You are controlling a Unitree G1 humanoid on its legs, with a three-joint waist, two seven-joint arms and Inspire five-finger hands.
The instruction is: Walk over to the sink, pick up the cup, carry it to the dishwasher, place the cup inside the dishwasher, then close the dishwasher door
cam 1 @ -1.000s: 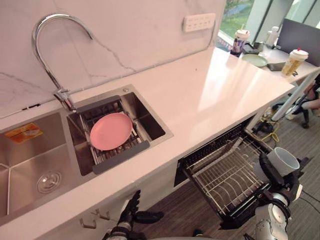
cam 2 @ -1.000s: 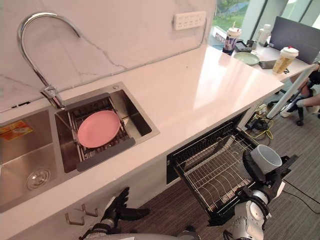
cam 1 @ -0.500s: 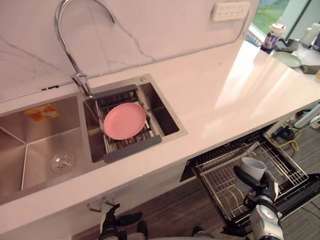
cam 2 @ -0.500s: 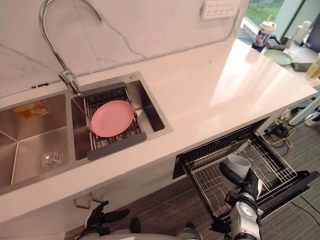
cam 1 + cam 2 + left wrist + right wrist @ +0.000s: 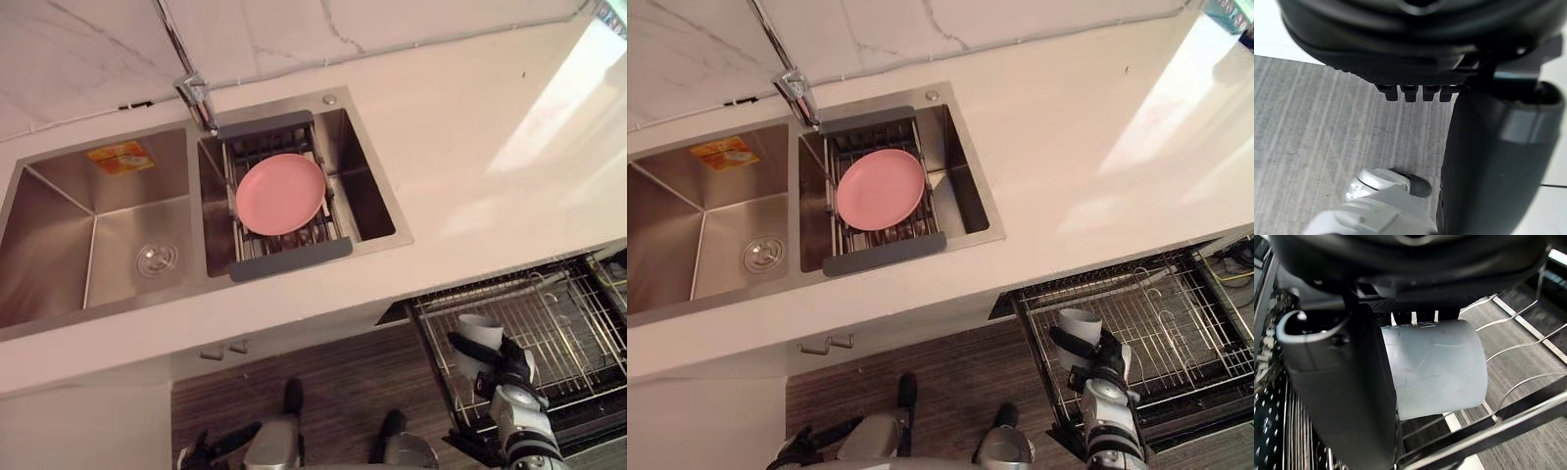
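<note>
A pale grey cup [image 5: 1435, 367] lies sideways in my right hand [image 5: 502, 364], whose thumb [image 5: 1342, 396] and fingers are curled round it. In the eye views the cup [image 5: 1079, 322] hangs just over the left end of the pulled-out wire rack [image 5: 563, 333] of the open dishwasher under the counter. The rack's wires [image 5: 1518, 350] pass close beneath the cup. My left hand [image 5: 209, 452] hangs low by the floor at the lower left, holding nothing, with its thumb [image 5: 1498, 147] standing out and its fingers relaxed.
The double steel sink [image 5: 93, 230] is set in the white counter [image 5: 490, 147]. A pink plate [image 5: 281, 193] rests on a drain rack in the right basin. Cabinet handles [image 5: 826, 343] stick out below the counter edge. Dark wood floor [image 5: 333, 372] lies in front of the cabinets.
The camera has tipped downward, shifting the whole picture. My right hand has brought the cup from out to the rack's right and above it down over the rack's left end.
</note>
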